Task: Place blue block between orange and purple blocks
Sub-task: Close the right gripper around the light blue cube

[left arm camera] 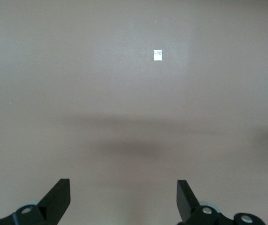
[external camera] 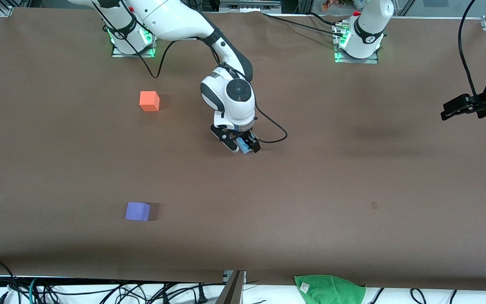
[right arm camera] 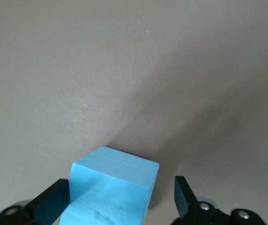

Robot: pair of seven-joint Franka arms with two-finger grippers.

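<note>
Three matte cubes: right gripper open astride sky-blue cube, ungrasped, mid-table. Orange cube, purple cube apart. Left gripper open, waiting. Pick, placement remain.

We see two white arms with glossy rounded shells and dark grey or black bands at the joints. Each base sits on a metal plate lit by green lamps, with a small red part near the collar. The right arm's wrist carries a round dark cap with a ring mark, and a black cable loops from it. The right gripper and the left gripper are black, with silver screws at the finger roots.
</note>
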